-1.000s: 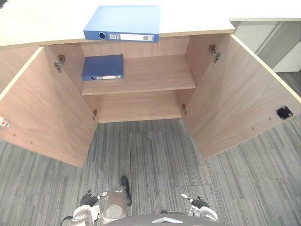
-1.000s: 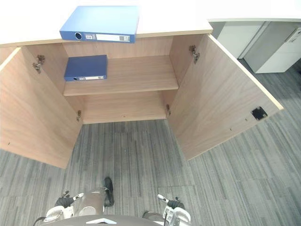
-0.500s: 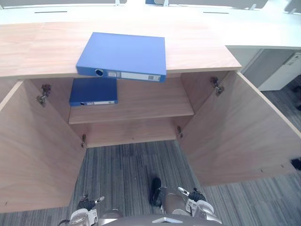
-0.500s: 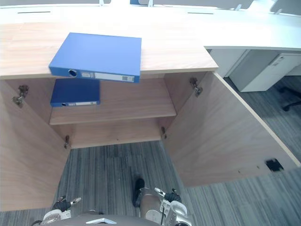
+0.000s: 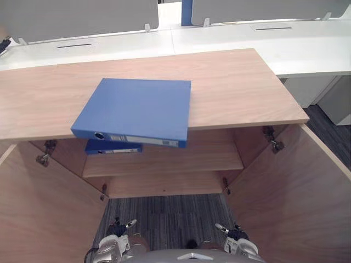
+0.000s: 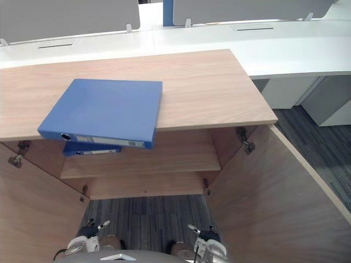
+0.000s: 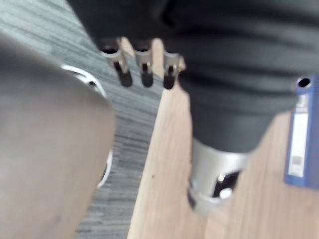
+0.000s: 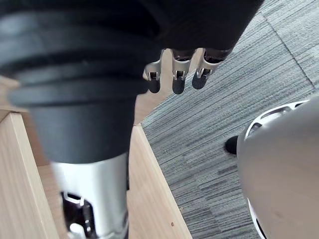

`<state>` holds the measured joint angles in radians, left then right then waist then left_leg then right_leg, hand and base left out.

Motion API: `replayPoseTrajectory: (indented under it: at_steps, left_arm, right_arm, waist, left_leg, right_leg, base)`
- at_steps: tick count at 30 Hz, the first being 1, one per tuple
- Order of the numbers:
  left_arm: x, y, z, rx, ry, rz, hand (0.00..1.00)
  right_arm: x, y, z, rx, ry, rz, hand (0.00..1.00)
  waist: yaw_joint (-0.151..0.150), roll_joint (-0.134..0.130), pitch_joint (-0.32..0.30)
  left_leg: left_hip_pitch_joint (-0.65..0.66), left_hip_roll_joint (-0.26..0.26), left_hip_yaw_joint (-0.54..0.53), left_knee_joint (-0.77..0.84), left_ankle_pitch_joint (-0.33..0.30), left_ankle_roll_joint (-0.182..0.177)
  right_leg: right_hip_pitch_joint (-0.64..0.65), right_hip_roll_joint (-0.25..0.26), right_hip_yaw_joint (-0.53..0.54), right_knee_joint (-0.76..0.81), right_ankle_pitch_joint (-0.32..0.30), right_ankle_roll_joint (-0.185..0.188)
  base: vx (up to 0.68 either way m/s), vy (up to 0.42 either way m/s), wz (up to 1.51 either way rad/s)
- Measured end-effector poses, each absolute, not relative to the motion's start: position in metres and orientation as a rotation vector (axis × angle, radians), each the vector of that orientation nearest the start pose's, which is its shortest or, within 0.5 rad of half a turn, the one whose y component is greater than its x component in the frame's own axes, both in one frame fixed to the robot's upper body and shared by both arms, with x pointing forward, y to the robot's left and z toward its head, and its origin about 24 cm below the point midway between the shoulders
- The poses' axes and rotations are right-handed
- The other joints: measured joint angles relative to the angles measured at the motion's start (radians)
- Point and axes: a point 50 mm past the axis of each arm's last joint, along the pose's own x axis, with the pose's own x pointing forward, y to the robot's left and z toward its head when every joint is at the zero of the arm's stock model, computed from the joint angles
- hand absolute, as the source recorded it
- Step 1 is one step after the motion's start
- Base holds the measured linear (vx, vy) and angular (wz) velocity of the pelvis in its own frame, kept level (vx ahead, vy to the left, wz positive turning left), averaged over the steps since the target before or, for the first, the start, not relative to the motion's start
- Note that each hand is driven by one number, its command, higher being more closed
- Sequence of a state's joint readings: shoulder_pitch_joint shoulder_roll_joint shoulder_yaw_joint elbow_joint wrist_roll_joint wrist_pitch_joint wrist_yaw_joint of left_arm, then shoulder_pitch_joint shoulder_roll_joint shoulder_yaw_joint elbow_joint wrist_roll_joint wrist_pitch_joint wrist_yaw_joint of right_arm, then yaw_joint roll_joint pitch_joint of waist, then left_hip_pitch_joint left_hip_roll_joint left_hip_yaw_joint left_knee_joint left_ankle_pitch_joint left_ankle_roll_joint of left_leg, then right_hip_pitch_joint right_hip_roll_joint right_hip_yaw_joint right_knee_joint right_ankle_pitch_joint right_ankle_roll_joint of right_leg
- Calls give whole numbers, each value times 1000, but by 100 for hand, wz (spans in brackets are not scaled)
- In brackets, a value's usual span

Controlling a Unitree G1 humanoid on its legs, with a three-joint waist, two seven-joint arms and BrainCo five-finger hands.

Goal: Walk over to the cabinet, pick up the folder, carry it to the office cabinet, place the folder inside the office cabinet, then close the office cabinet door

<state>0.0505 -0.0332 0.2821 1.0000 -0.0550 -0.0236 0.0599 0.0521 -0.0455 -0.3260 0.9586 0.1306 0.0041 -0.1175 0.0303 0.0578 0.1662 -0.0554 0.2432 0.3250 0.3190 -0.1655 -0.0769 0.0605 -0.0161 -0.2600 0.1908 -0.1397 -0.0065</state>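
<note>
A blue folder (image 5: pixel 137 109) lies flat on the wooden cabinet top (image 5: pixel 236 87), its spine overhanging the front edge. Under it, a darker blue folder (image 5: pixel 112 147) rests on the left of the inner shelf (image 5: pixel 181 159), mostly hidden by the top. Both cabinet doors stand wide open. My left hand (image 5: pixel 118 227) and right hand (image 5: pixel 233 234) hang low near the floor, well below the folders, each holding nothing. Its own wrist view shows the left hand's fingers (image 7: pixel 144 69) straight, with a blue folder spine (image 7: pixel 300 134) past them. The right hand's fingers (image 8: pixel 177 74) are straight too.
The open left door (image 5: pixel 38 213) and right door (image 5: pixel 296 203) flank me closely on both sides. Grey striped carpet (image 5: pixel 164 219) runs between them. White desks (image 5: pixel 274 44) with grey partition screens (image 5: pixel 82 16) stand behind the cabinet.
The whole picture has shifted: the camera has come closer to the cabinet and looks more onto its top. Both folders lie where they were and both hands stay low.
</note>
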Motion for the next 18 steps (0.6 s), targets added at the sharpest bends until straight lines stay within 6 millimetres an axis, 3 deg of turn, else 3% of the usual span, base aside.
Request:
replayPoseTrajectory:
  at_steps: [1,3,6,11,18]
  left_arm:
    - [112,177,-157,-194,1025,346,0]
    - [110,188,-157,-166,1028,358,0]
    - [105,198,-158,-140,1048,370,0]
    - [103,196,-159,-118,1062,345,0]
    - [103,192,-160,-84,1067,303,0]
  right_arm:
    - [114,-218,-150,178,991,-513,0]
    - [105,-207,-154,205,1019,-507,0]
    - [100,-197,-158,226,1052,-496,0]
    - [100,-198,-159,216,1058,-491,0]
    - [102,-207,-158,180,1063,-488,0]
  waist:
    - [1,0,0]
    - [-4,-51,-27]
    - [-2,-90,-42]
    - [-5,-92,-47]
    - [-14,-59,-39]
  left_leg:
    - [4,-6,-2,-24,51,9]
    - [49,-60,11,-94,63,17]
    - [94,-113,40,-184,90,32]
    - [149,-165,30,-293,135,43]
    - [179,-186,-25,-397,199,57]
  right_leg:
    - [7,1,9,-4,-2,11]
    - [26,-36,34,-56,15,44]
    - [41,-67,56,-96,30,68]
    - [61,-86,57,-129,41,83]
    - [63,-82,34,-134,51,81]
  base:
    - [218,172,-37]
    - [176,157,-16]
    - [115,133,-14]
    - [24,64,5]
    - [-58,-6,11]
